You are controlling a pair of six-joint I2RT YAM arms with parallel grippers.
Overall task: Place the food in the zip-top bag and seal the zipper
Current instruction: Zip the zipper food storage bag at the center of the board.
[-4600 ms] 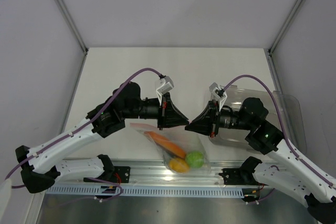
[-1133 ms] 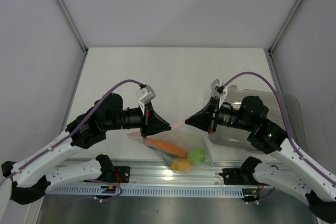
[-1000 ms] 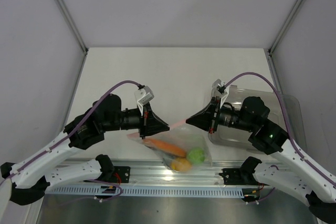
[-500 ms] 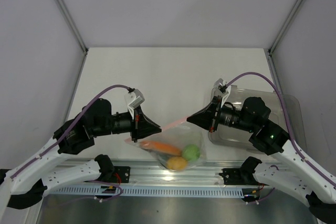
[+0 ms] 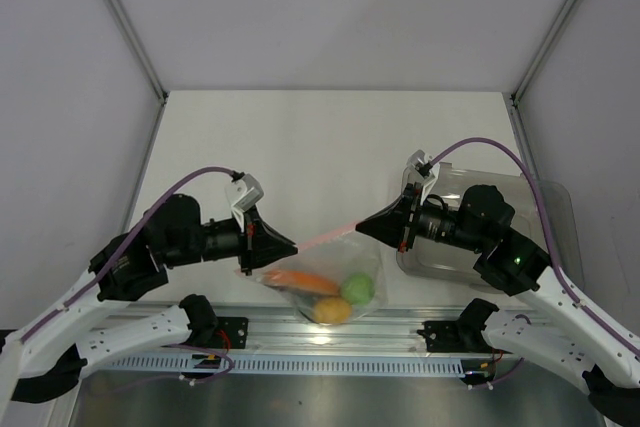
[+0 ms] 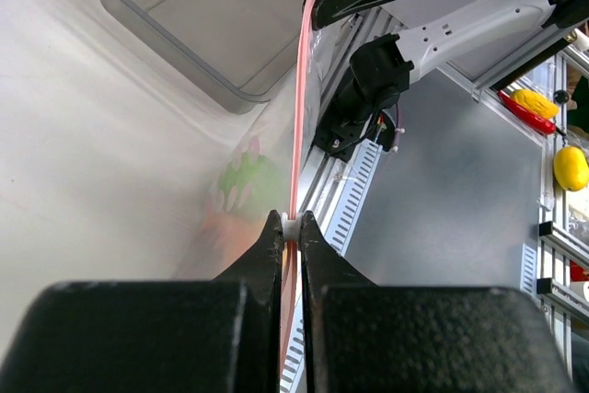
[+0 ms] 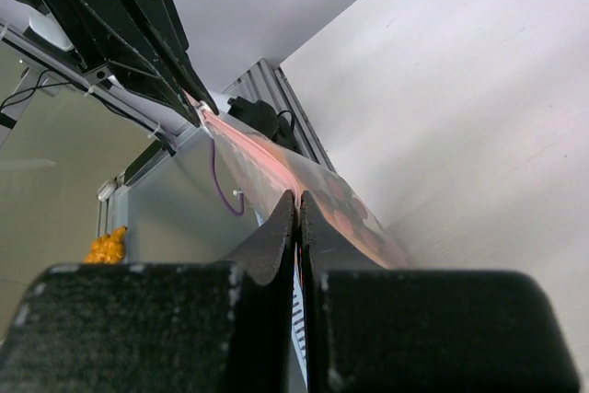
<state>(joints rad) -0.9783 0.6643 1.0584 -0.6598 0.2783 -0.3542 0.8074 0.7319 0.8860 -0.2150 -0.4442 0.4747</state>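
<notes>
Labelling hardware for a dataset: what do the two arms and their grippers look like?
Both arms have white lower links and black upper joints. A purple cable runs along each. The left gripper and right gripper are black, tapering to thin pointed fingers, with a white bracket above each wrist. A small green light glows on the right arm.

— What stands round the table [image 5: 330, 147]?
— Pale grey walls [image 5: 330, 17] on three sides, with metal posts [image 5: 122, 19] rising from its far corners.
— And its near edge?
— An aluminium rail [image 5: 280, 332] runs along it, under even light.
</notes>
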